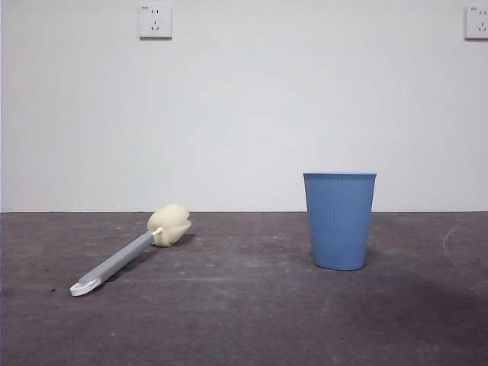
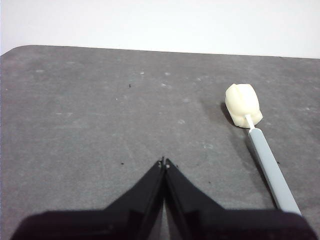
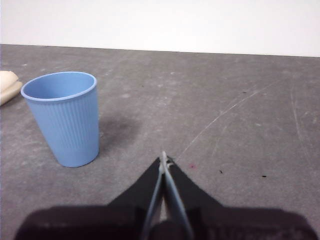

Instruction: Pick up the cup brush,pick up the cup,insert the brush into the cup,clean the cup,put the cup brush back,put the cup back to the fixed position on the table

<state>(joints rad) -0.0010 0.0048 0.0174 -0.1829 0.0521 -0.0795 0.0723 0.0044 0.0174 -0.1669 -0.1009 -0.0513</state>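
Note:
The cup brush (image 1: pixel 131 254) lies flat on the table (image 1: pixel 244 320) at the left, cream sponge head toward the wall, white hooked end toward the front. In the left wrist view the cup brush (image 2: pixel 257 140) lies apart from my left gripper (image 2: pixel 164 162), whose jaws are shut on nothing. The blue ribbed cup (image 1: pixel 339 219) stands upright at the right of the table. In the right wrist view the cup (image 3: pixel 64 117) stands beside and apart from my right gripper (image 3: pixel 164 159), which is shut and holds nothing. Neither arm appears in the front view.
A white wall runs behind the table, with a socket (image 1: pixel 155 21) high at the left and another socket (image 1: pixel 476 22) at the right edge. The table's rounded far corner (image 2: pixel 20 49) shows in the left wrist view. Pale scratches (image 3: pixel 225 112) mark the surface.

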